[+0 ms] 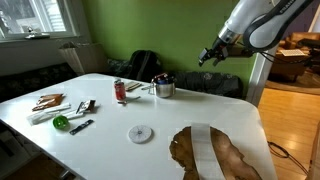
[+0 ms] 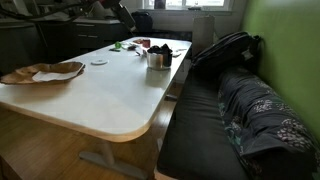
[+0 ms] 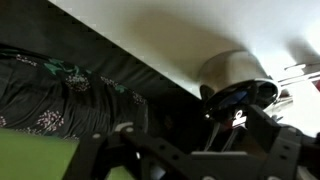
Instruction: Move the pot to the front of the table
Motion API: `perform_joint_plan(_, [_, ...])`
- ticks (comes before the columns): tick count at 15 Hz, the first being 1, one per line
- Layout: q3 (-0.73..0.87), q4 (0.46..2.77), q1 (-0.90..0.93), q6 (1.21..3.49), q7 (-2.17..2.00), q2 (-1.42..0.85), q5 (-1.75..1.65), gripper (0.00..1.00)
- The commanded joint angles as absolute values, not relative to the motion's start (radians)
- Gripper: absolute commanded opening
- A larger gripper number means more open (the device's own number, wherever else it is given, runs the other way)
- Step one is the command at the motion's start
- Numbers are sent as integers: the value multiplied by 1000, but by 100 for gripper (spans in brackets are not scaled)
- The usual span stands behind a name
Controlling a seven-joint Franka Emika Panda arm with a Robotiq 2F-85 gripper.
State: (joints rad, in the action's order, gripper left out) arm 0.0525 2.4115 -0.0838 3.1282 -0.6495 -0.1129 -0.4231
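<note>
One pot [image 1: 164, 88], one red can [image 1: 120, 91] on the table [image 1: 105, 125]; my gripper [image 1: 207, 57] hovers above, and my fingers are apart.

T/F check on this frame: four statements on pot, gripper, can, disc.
1. The gripper grips the pot. False: it hangs in the air off to one side, and the pot stands free on the table.
2. A red can stands upright near the pot. True.
3. The white disc lies on the brown patch. False: it lies on bare white table, apart from the patch.
4. A dark bag sits on the bench beside the table. True.
</note>
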Motion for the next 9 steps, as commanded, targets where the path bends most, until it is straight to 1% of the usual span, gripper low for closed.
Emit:
perform_joint_plan(1, [228,2169,35,3150,-917,-328,-532,100])
perform_joint_plan(4, [451,1990,245,3123,-1121,-493,-510,100])
perform_joint_plan(7, [678,1874,467,3087,-1333,-640,-485,100])
perform_joint_plan(9, [771,1841,573,3007,-1455,-710,-469,100])
